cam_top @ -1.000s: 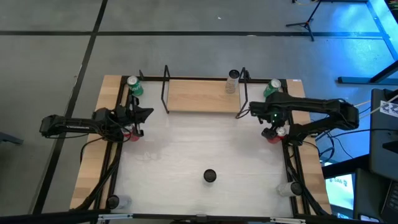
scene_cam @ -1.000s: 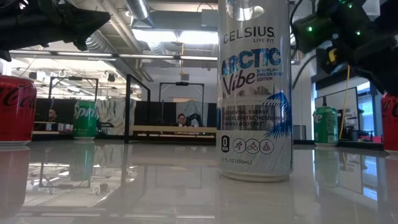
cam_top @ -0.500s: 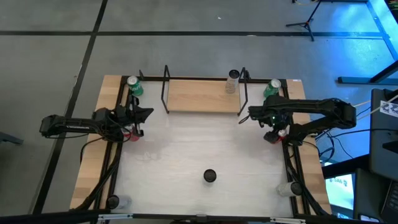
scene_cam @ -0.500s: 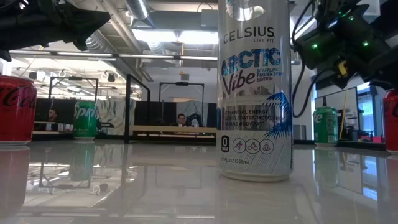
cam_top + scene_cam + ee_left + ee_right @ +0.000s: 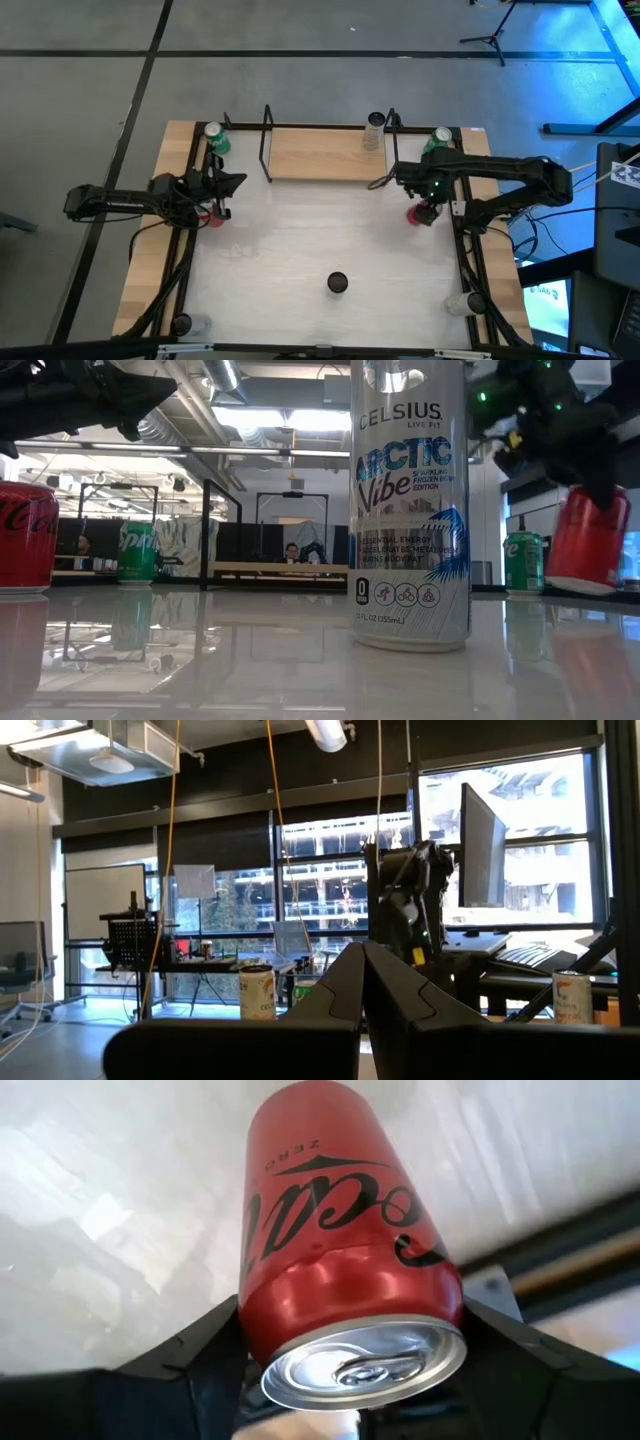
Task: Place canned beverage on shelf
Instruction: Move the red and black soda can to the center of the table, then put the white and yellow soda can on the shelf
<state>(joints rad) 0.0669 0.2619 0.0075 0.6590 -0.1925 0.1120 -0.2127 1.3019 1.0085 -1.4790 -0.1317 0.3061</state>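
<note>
Now we are gripping a red cola can (image 5: 345, 1275) in our right tool (image 5: 424, 211); the two dark fingers (image 5: 205, 1355) are pressing its sides just below the silver top. In the low view that red cola can (image 5: 588, 540) is hanging tilted, lifted off the white tabletop (image 5: 300, 240), near the right end of the shelf. We are seeing the shelf (image 5: 325, 155), a small light-wood board with thin black wire frames at both ends, lying at the far edge of the tabletop with a pale can (image 5: 374, 128) standing on its right end. Our left tool (image 5: 232, 183) is waiting over the left side of the tabletop, its fingers (image 5: 345, 985) clenched together on nothing. Two green cans (image 5: 214, 139) are standing at the far corners, one on each side. A tall white and blue can (image 5: 408, 505) is standing close to the low camera, and another red can (image 5: 27, 536) is sitting at the left.
</note>
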